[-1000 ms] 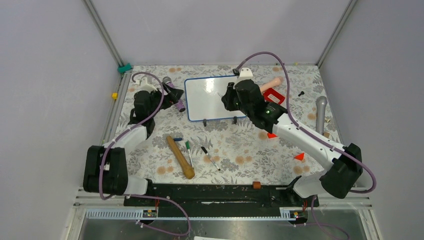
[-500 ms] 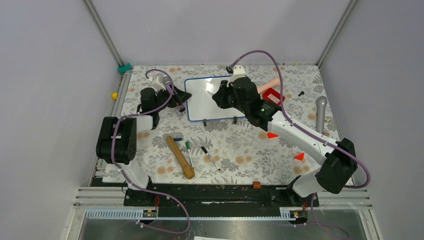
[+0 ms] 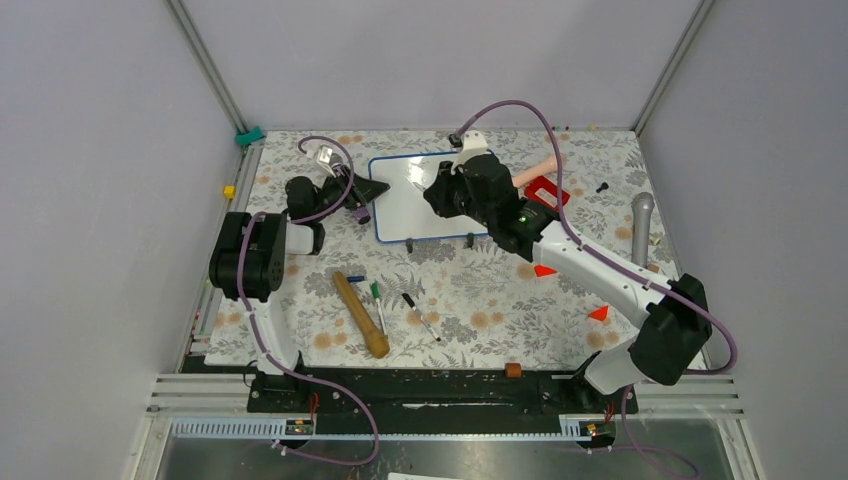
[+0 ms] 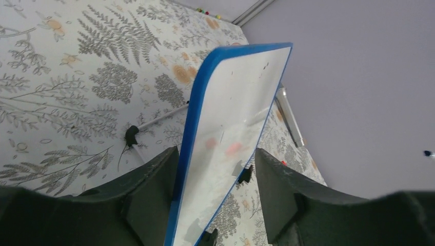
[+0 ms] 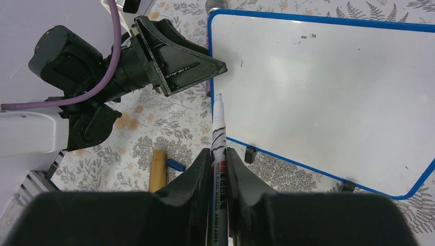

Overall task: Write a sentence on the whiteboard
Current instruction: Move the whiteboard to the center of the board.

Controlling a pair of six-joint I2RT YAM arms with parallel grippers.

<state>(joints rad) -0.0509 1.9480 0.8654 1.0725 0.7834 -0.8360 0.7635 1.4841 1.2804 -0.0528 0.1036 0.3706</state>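
The whiteboard [image 3: 405, 208], white with a blue frame, lies on the flowered table at the back centre. Its face [image 5: 328, 92] bears only a few tiny dark specks, and the sentence is not in view. My left gripper [image 3: 378, 188] is turned on its side at the board's left edge. In the left wrist view its jaws [image 4: 215, 154] straddle the whiteboard [image 4: 236, 102]: one finger lies against the blue frame, the other stands off the white face. My right gripper [image 5: 219, 151] is shut on a whiteboard marker [image 5: 218, 123], whose tip hangs over the board's white face.
Near the table's front left lie a wooden stick [image 3: 360, 315], a green marker [image 3: 377, 295], a black pen [image 3: 420, 315] and a blue cap [image 3: 356, 278]. A red object [image 3: 547, 190] sits right of the board, and a grey microphone [image 3: 641, 225] lies at the far right.
My left arm has swung right and rolled its gripper onto the board's left edge, its jaws narrowing. My right gripper has shifted a little left with the marker.
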